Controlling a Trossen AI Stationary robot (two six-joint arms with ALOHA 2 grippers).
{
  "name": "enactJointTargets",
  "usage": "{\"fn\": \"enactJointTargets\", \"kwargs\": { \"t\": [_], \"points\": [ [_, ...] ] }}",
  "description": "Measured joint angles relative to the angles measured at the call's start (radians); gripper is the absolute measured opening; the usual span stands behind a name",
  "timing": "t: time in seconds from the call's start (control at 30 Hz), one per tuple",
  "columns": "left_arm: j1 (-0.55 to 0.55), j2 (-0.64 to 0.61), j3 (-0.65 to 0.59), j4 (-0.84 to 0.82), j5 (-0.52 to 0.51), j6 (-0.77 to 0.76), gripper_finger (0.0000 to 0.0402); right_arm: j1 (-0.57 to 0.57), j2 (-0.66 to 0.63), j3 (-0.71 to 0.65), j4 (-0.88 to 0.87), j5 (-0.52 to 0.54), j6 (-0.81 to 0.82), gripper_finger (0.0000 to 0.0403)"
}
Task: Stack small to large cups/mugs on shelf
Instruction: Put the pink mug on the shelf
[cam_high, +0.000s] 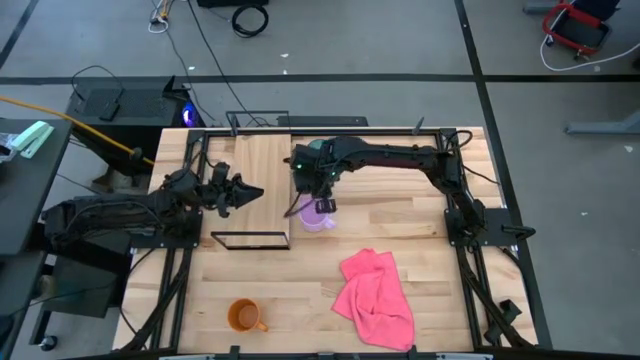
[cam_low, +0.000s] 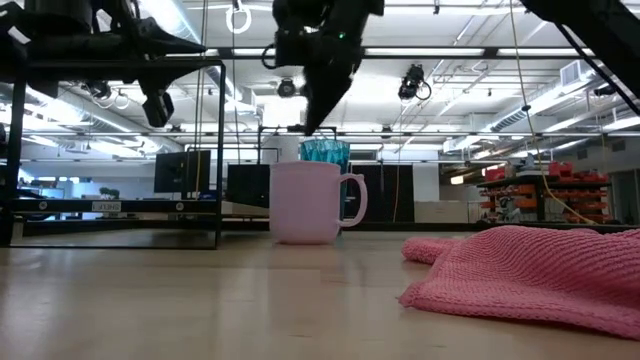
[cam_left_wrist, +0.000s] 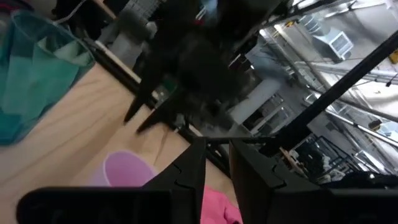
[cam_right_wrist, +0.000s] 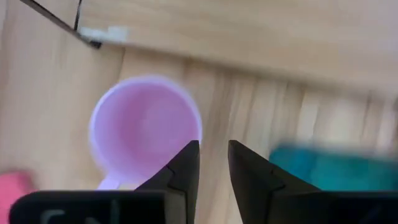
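Observation:
The pale purple mug (cam_high: 318, 216) stands upright on the slatted table beside the light wood shelf plank (cam_high: 260, 165), and it also shows in the low view (cam_low: 305, 200) and the right wrist view (cam_right_wrist: 146, 127). The teal tumbler (cam_low: 325, 152) stands just behind the mug; in the high view my right arm hides it. The orange mug (cam_high: 243, 316) stands near the table's front left. My right gripper (cam_high: 318, 187) hangs above the purple mug and tumbler, open and empty. My left gripper (cam_high: 252, 192) hovers over the plank, open and empty.
A pink cloth (cam_high: 375, 297) lies crumpled at the front right of the table. The shelf's black wire frame (cam_high: 250, 241) stands at the plank's near end. Bare wood shows between the orange mug and the cloth.

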Motion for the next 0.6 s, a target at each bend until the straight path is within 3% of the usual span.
{"fn": "enactJointTargets", "kwargs": {
  "t": [0.17,0.3,0.6],
  "points": [
    [-0.032,0.056,0.012,-0.013,0.008,0.017,0.0079,-0.007,-0.032,0.048,-0.236,0.006,0.259,0.0079],
    [-0.058,0.121,0.101,-0.069,0.008,0.096,0.008,0.017,-0.127,-0.018,-0.23,0.004,0.396,0.0073],
    [-0.015,0.333,0.448,-0.697,-0.012,0.292,0.0067,0.122,-0.458,-0.386,0.034,0.073,0.696,0.0071]
  ]
}}
